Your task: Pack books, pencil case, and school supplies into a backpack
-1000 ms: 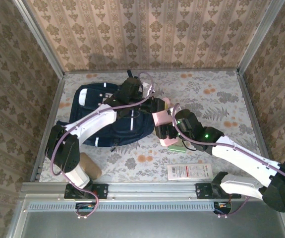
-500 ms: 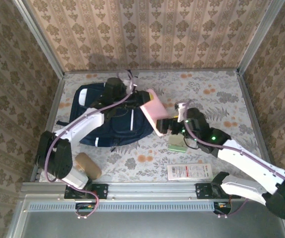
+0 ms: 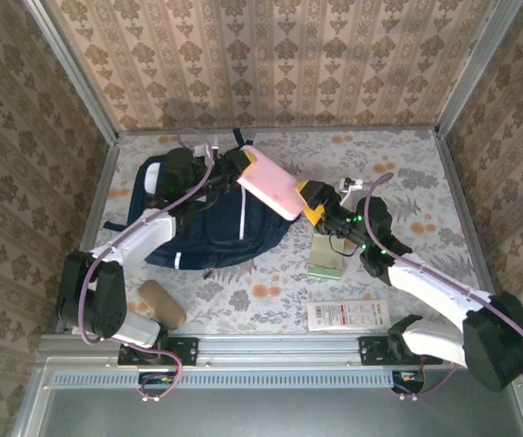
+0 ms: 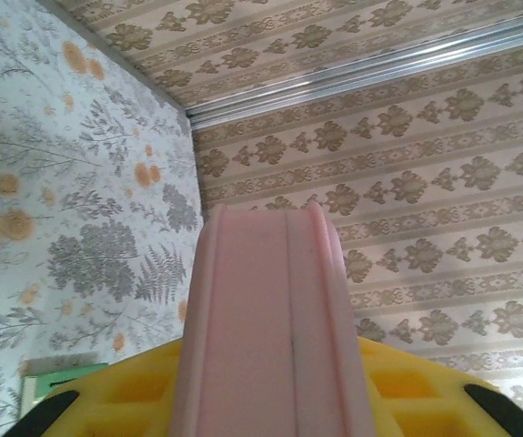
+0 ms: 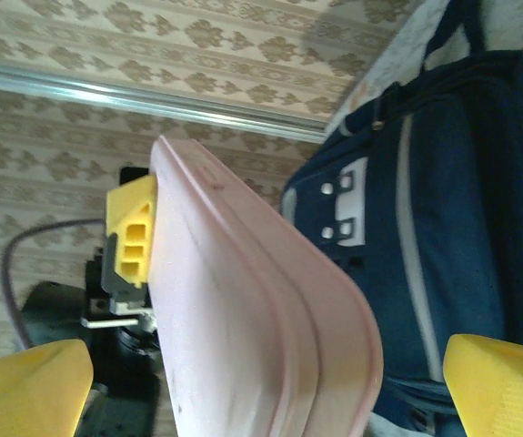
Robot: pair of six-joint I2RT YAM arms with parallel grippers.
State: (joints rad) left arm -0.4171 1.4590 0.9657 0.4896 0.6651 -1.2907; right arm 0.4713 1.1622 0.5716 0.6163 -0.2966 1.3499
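Top external: the left gripper (image 3: 236, 169) pinches the pink pencil case (image 3: 270, 184), held up over the blue backpack (image 3: 197, 232). The right gripper (image 3: 314, 211) is spread wide at the case's other end.

Left wrist: yellow fingers (image 4: 132, 390) squeeze the case.

Right wrist: the case sits between the wide jaws, not touching them.

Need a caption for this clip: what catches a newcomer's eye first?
The pink pencil case stands out, held up by the left claw over the navy backpack at the back left of the table. The right claw stands open at the case's other end, a pale green packet lying beside it.
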